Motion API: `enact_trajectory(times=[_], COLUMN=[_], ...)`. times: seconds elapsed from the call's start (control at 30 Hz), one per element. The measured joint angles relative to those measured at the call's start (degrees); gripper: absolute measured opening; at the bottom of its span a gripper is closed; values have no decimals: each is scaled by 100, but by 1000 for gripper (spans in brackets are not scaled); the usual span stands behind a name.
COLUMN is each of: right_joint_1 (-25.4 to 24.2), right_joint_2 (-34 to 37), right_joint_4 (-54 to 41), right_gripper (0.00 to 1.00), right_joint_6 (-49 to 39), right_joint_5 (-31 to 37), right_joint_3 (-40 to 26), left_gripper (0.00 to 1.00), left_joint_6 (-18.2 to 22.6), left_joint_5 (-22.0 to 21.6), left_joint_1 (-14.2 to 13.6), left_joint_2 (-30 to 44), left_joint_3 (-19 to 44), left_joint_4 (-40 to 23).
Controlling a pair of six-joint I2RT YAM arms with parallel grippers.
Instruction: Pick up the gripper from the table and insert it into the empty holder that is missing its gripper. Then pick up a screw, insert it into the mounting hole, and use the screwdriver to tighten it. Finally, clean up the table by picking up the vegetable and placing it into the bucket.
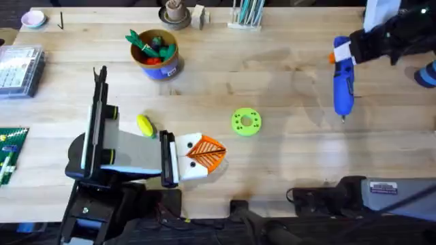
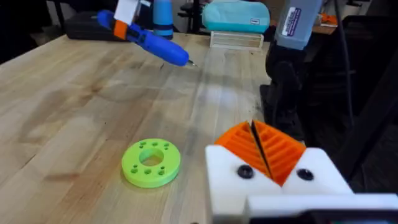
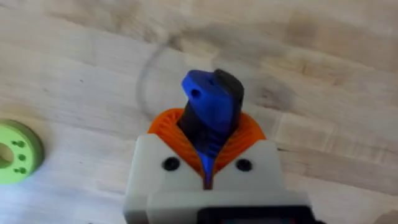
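My right gripper (image 1: 345, 53) is shut on the blue screwdriver (image 1: 342, 88) above the far right of the table (image 1: 272, 75), its metal tip pointing toward the near edge. In the right wrist view the orange pads (image 3: 245, 134) clamp the screwdriver (image 3: 208, 99). My left gripper (image 1: 208, 155) rests shut near the front, its orange ribbed pads (image 2: 283, 152) pressed together with nothing between them. The yellow vegetable (image 1: 145, 125) lies just behind that arm. The bucket (image 1: 158, 54) stands further back holding green and red toy vegetables. A loose gripper piece, an empty holder and a screw are out of view.
A lime-green disc (image 1: 246, 122) with holes lies mid-table, right of the left gripper. A clear parts box (image 1: 17, 68) and a green board (image 1: 10, 153) sit at the left edge. Small items line the back edge (image 1: 204, 13). The right arm's base (image 1: 361, 194) lies front right.
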State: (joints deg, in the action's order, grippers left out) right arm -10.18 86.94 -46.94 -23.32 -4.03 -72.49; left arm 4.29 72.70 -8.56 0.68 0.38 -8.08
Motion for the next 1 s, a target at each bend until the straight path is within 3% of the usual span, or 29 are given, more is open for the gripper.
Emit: enact_trajectory(times=[0.47, 0.8, 1.0], right_joint_1=[954, 2174, 3324], right_joint_2=[-1941, -3123, -3909], right_joint_4=[571, 1246, 2261], right_gripper=[22, 22, 22], right_joint_6=[1143, 1764, 2066], right_joint_5=[-497, -593, -621], right_joint_3=[0, 608, 886], left_gripper=[4, 4, 4], left_joint_6=[2, 2, 2], left_joint_5=[-1, -1, 0], left_joint_1=[0, 0, 0], left_joint_2=[-1, 1, -1], left_joint_3=[1, 1, 0], left_joint_4=[0, 0, 0])
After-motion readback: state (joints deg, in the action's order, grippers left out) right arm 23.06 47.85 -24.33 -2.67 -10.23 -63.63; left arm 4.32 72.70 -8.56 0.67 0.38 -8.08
